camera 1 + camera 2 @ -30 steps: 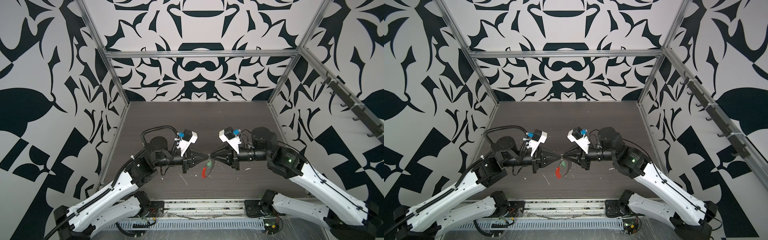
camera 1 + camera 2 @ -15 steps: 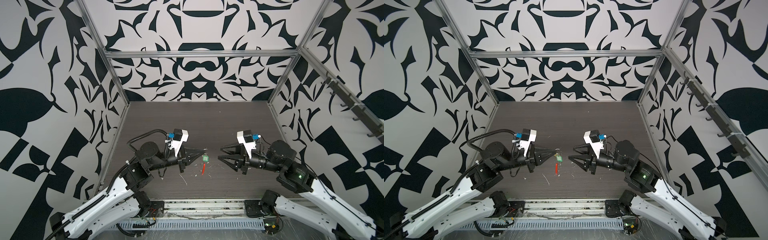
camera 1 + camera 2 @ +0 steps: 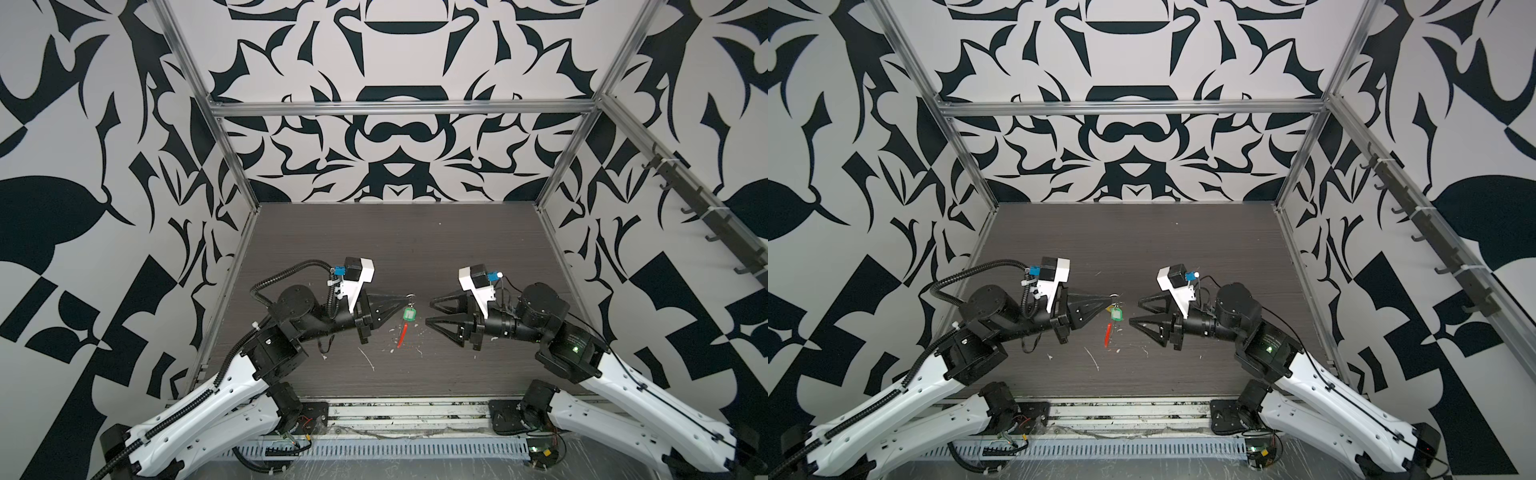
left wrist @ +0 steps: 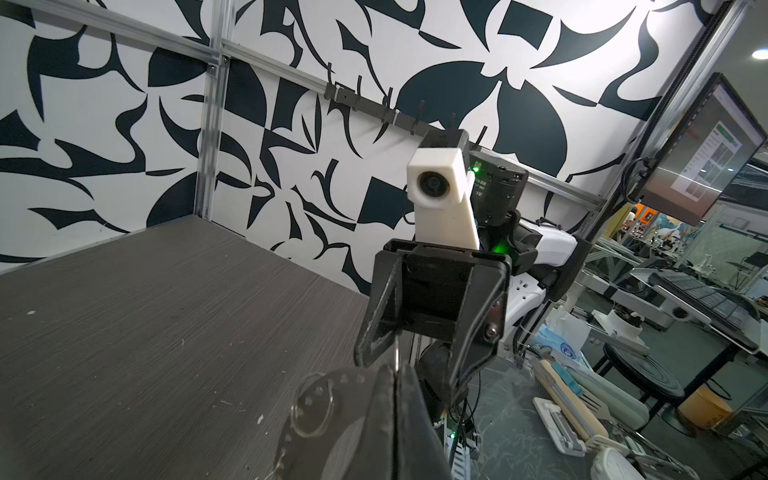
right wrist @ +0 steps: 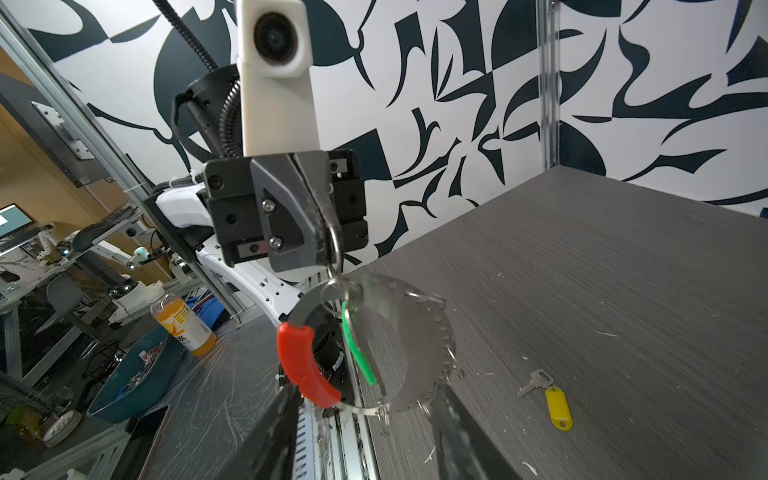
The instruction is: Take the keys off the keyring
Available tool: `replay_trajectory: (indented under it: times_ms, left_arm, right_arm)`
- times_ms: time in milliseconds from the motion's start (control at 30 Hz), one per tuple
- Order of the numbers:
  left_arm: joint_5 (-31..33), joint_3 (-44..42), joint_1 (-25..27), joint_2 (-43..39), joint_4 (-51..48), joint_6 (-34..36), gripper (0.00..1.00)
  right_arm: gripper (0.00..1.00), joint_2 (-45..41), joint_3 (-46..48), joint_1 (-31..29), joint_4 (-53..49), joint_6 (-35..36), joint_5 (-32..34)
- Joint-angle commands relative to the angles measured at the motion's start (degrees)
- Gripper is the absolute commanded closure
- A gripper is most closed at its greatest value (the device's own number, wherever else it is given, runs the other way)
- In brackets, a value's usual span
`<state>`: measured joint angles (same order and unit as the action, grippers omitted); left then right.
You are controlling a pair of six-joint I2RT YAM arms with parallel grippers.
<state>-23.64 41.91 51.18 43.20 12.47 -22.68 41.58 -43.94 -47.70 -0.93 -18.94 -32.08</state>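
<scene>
The keyring (image 5: 419,332), a silver loop with a red sleeve (image 5: 303,365), hangs above the table in both top views, its sleeve (image 3: 402,334) (image 3: 1108,333) pointing down. My left gripper (image 3: 409,296) (image 3: 1113,296) (image 4: 395,368) is shut on the ring's top wire. A key with a green tag (image 5: 357,349) (image 3: 410,314) (image 3: 1117,314) dangles from the ring. Another key with a yellow tag (image 5: 557,407) lies loose on the table. My right gripper (image 3: 428,311) (image 3: 1133,311) (image 5: 365,436) stands open just right of the ring, holding nothing.
White scraps (image 3: 368,359) litter the dark table (image 3: 395,249) near the front. A hook rail (image 3: 706,208) runs along the right wall. Past the table's front edge, the right wrist view shows an orange bottle (image 5: 183,328) and a blue bowl (image 5: 133,378).
The two grippers met tip to tip at the ring a second ago. The right one has opened; the left has pulled back a little, still holding the ring.
</scene>
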Motion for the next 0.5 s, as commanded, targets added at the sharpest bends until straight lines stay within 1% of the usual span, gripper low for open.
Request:
replay_trajectory:
  times_ms: [0, 133, 333, 400, 467]
  left_arm:
    - [0.8, -2.3, 0.2, -0.6, 5.0, 0.2, 1.0]
    - [-0.7, -2.9, 0.2, -0.8, 6.5, 0.4, 1.0]
    - [-2.7, -3.2, 0.2, -0.2, 7.7, -0.1, 1.0]
    - [-3.7, -3.4, 0.2, -0.3, 8.5, -0.3, 1.0]
    - [-4.3, -3.5, 0.2, -0.5, 9.0, -0.4, 1.0]
  right_arm:
    - [0.46, -0.8, -0.1, -0.1, 4.0, -0.1, -1.8]
    - [0.48, -1.0, 0.3, 0.0, 6.6, -1.4, -1.0]
    - [0.5, 0.6, 0.4, -0.2, 14.4, -6.3, -1.8]
    - [0.54, 1.3, 0.0, -0.3, 15.4, -6.7, -2.3]
    - [0.56, 1.7, -0.3, -0.4, 15.6, -6.7, -2.4]
